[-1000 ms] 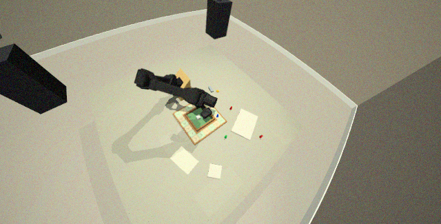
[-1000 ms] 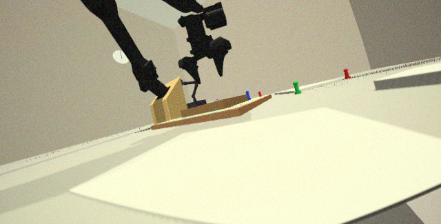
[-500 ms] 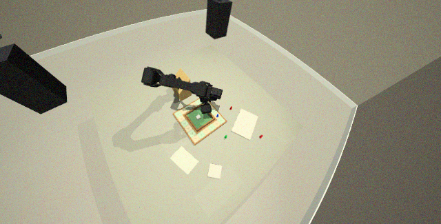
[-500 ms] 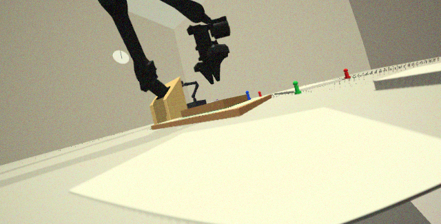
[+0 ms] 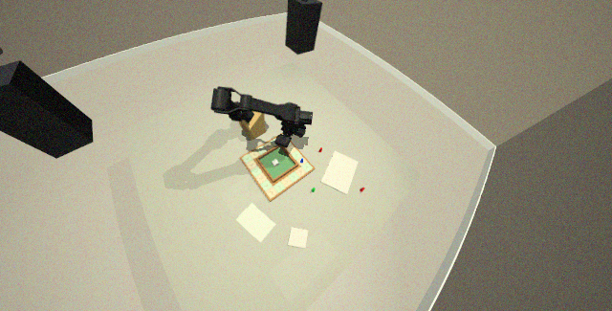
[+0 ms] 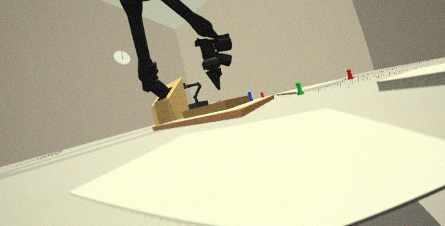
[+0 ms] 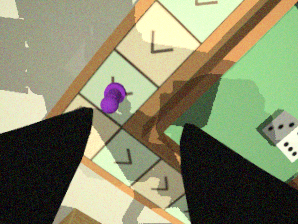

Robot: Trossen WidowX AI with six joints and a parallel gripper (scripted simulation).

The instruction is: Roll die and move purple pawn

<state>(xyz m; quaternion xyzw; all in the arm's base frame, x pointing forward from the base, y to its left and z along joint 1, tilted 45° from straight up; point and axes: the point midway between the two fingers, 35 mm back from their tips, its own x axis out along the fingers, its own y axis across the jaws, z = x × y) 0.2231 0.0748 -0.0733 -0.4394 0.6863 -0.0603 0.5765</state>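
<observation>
Fingers point(image 5: 284, 149) point(image 6: 219, 88) part-open, nothing gripped, hovering above the board point(image 5: 271, 196) point(image 6: 208, 117) point(image 7: 90, 60). Wrist view: purple pawn point(image 7: 112, 97) upright on a green square, 10 o'clock of frame centre. Die point(image 5: 274, 162) point(image 7: 284, 134) in tray point(image 5: 285, 169) point(image 6: 222, 107) point(image 7: 255, 55), about 4 o'clock. Top view: blue pawn point(image 5: 301, 161) point(image 6: 250, 96) on board, 3 o'clock of tray; green pawn point(image 5: 313, 189) point(image 6: 299, 88) on table point(image 5: 215, 215) point(image 6: 122, 149), 4 o'clock of board.
</observation>
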